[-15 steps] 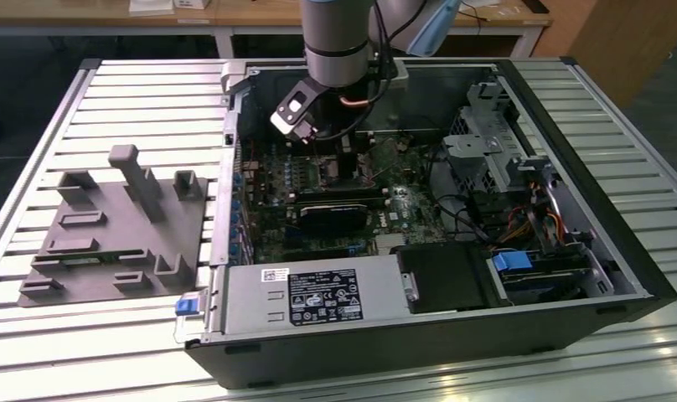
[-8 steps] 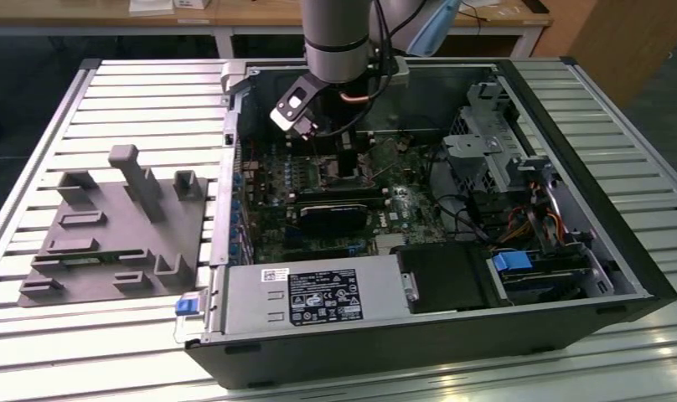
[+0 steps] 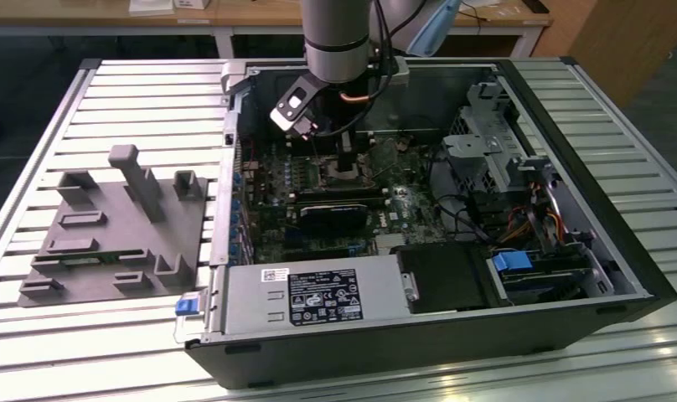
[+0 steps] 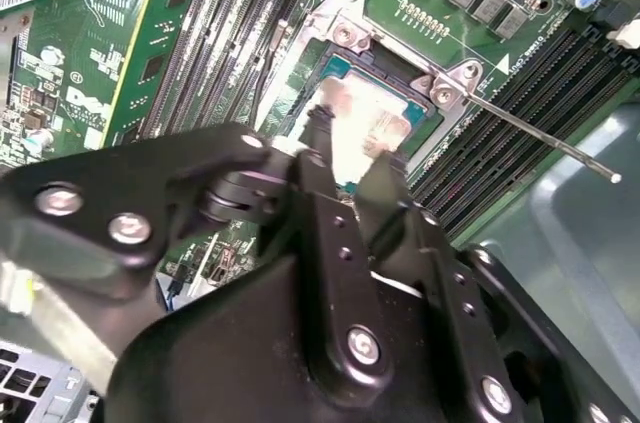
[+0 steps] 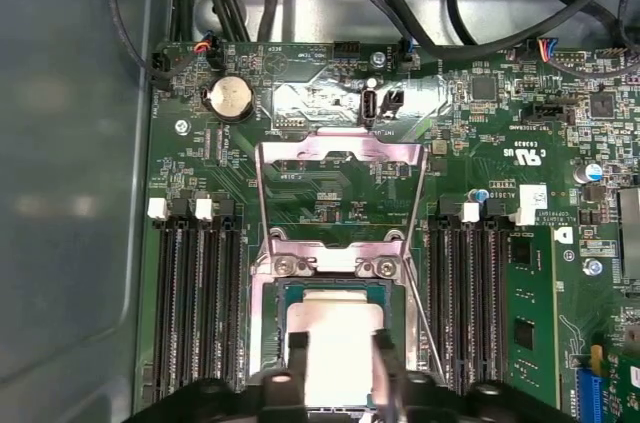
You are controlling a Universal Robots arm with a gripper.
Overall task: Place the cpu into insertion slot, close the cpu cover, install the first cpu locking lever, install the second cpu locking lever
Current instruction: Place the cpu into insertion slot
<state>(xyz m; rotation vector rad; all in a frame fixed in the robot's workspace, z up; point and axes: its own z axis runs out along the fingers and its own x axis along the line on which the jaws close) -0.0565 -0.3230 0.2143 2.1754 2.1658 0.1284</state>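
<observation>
**One chip in one socket, cover open**

The single gripper (image 5: 340, 345) hangs directly over the socket. The claw is not clenched on the chip. Under it lies the one cpu (image 5: 335, 315), its dull silver top level inside the insertion slot (image 5: 268, 328), with a thin teal border showing around it. In the second wrist view the gripper (image 4: 352, 148) sits over the same cpu (image 4: 350, 105), which is framed by the shiny rim of the insertion slot (image 4: 345, 18).

Just beyond the chip, the one cpu cover (image 5: 335, 151) is swung back off the socket. It is a silvery frame with a large square cut-out, through which the green board shows. Two screws mark its hinged edge. One locking lever (image 4: 545, 138), a thin metal rod, sticks out free from a corner of the socket.

Two banks of long black memory slots (image 5: 195, 303) flank the socket, one on each side. Farther along the board sits one round coin battery (image 5: 230, 98), and beyond it several black cables.

In the exterior view, the one arm (image 3: 336, 38) reaches down into the open computer case (image 3: 607, 243), with the gripper (image 3: 348, 163) low over the board. One silver power supply (image 3: 305, 297) fills the near end of the case. One grey fixture block (image 3: 115, 226) lies on the slatted table (image 3: 48, 352), at the exterior view's left.
</observation>
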